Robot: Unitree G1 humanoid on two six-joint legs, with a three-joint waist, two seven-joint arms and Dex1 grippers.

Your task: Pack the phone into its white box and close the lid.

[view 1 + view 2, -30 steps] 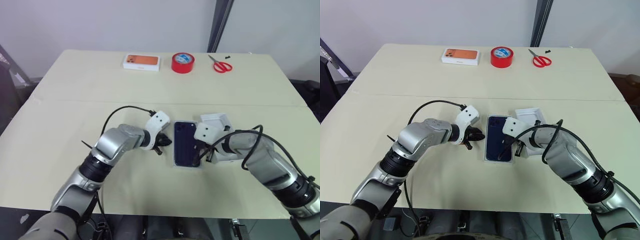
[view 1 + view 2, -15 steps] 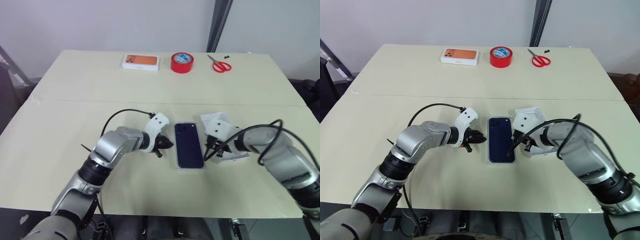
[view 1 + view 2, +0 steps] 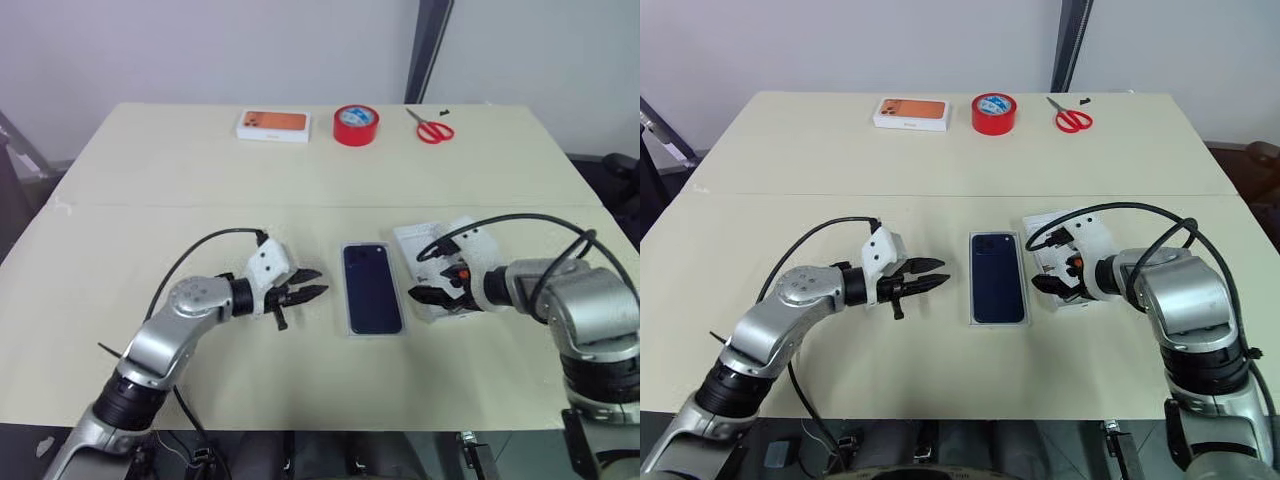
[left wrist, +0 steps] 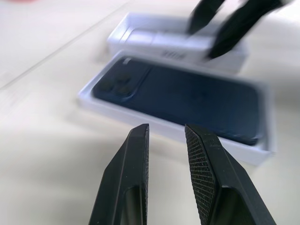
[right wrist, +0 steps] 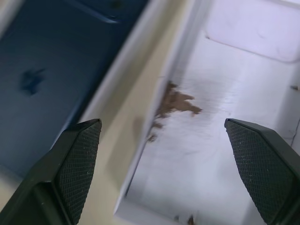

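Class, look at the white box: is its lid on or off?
Off. The lid lies open side up beside the white box, where the phone lies uncovered.

No text is legible anywhere; the lid's [image 5: 225, 122] dark mark seems wordless.

The beige table [image 3: 790, 150] carries an orange-topped box [image 3: 910, 113], red tape [image 3: 995, 113] and scissors [image 3: 1072, 118] along its far edge; nearer, the white box [image 3: 998, 322] and, right, the lid [image 3: 1052, 222].

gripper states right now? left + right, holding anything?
Left gripper: open with a narrow gap, holding nothing, just left of the phone in the white box.
Right gripper: wide open, holding nothing, over the lid.
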